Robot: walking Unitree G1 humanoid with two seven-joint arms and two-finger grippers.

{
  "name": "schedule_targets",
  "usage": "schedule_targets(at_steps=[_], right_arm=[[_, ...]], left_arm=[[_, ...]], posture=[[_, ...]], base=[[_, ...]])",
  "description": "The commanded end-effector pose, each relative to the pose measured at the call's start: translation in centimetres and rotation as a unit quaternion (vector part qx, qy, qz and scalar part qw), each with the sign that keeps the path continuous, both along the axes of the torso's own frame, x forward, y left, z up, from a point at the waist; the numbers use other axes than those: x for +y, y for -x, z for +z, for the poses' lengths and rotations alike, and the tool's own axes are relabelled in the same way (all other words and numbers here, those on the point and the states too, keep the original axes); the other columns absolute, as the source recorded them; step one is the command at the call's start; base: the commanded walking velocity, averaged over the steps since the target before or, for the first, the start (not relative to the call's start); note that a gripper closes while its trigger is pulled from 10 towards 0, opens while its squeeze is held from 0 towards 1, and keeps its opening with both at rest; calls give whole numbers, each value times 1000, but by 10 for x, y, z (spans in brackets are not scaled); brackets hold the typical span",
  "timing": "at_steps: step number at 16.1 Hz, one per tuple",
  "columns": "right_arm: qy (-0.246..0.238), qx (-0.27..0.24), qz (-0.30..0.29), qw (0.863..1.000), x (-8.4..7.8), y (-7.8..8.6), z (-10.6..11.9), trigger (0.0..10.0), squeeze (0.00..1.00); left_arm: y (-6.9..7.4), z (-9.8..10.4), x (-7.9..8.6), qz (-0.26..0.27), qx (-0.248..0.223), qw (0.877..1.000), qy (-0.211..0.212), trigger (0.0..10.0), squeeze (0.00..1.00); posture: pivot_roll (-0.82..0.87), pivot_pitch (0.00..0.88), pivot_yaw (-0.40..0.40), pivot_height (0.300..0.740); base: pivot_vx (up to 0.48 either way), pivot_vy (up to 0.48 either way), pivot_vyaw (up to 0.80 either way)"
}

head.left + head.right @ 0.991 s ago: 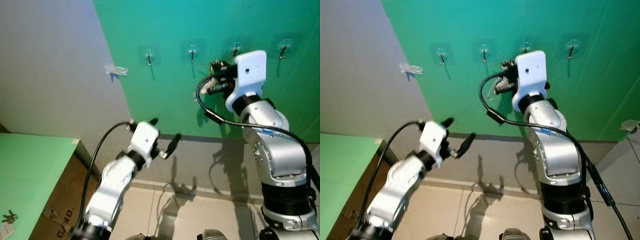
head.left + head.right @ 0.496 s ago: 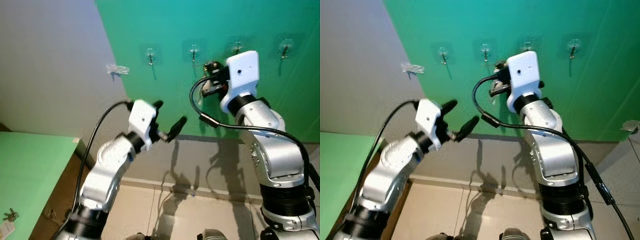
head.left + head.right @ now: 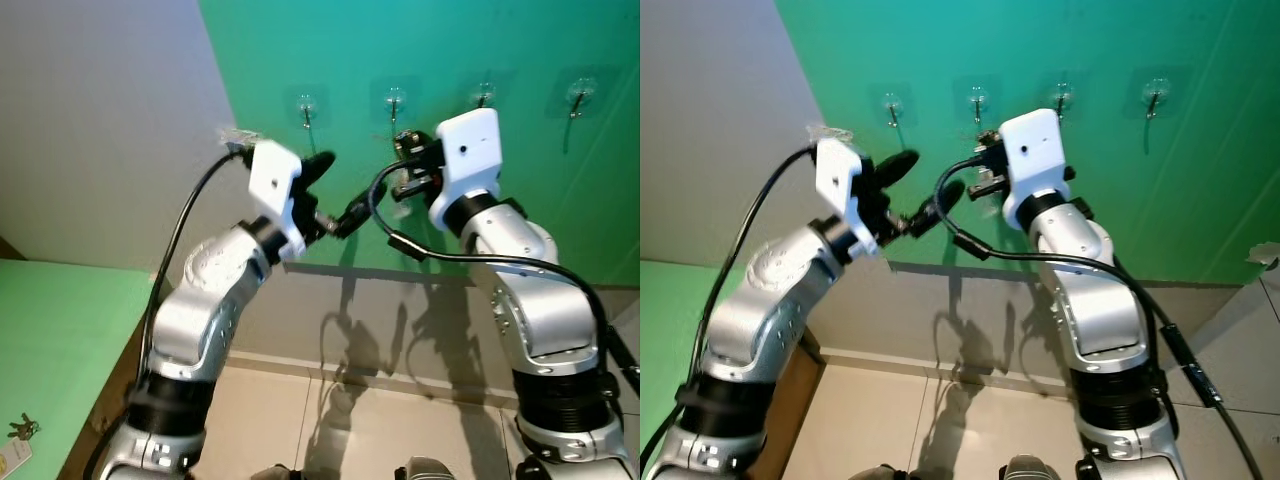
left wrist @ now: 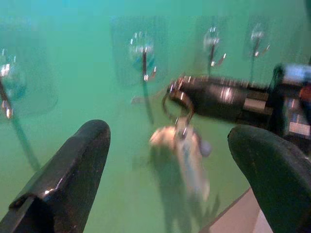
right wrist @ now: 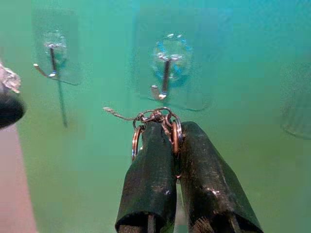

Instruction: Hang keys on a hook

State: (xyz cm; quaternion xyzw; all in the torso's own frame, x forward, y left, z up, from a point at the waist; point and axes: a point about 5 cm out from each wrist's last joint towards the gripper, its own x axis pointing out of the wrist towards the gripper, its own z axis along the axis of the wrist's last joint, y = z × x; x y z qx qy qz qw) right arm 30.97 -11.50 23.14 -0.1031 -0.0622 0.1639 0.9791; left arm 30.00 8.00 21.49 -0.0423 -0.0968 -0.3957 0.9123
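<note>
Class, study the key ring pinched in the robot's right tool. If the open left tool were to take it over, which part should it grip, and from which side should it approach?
Probably the hanging keys and tag, gripped from below. The right tool already clamps the key ring at its top, just under a hook, so that part is occupied. The left tool is open with the dangling bunch beyond its fingertips, free on both sides.

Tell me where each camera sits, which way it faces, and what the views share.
Left eye view: on the head, facing the green wall with its hooks; both arms show.
Right eye view: its stereo twin, same scene.
Left wrist view: along the open left gripper, facing the hooks and the keys.
Right wrist view: along the right gripper, shut on the key ring below a hook.
All share the hooks.
</note>
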Motion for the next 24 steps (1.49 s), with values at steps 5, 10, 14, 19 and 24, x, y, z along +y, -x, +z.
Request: schedule_targets(at_steps=[5, 10, 14, 19, 24], right_arm=[[-9, -8, 4, 1000, 13, -2, 10, 0, 0], [-20, -8, 5, 1000, 18, -2, 15, 0, 0], [-23, -7, 5, 1000, 19, -2, 16, 0, 0], [-9, 4, 16, 1000, 13, 2, 8, 0, 0], [28, 60, 68, 996, -17, 19, -18, 0, 0]], left_arm=[[-1, -4, -6, -4, 14, 1000, -13, 10000, 0], [-2, -11, -10, 2, 4, 999, -48, 10000, 0], [-6, -17, -7, 17, 3, 998, -55, 0, 0], [-2, -15, 0, 9, -3, 999, -48, 0, 0], [27, -31, 27, -43, 45, 996, -69, 0, 0]], posture=[[-242, 48, 130, 720], [-241, 48, 128, 720], [-243, 47, 128, 720], [-240, 49, 125, 720], [-234, 56, 123, 720]], base=[[0, 0, 0], [0, 0, 0], [0, 0, 0], [0, 0, 0], [0, 0, 0]])
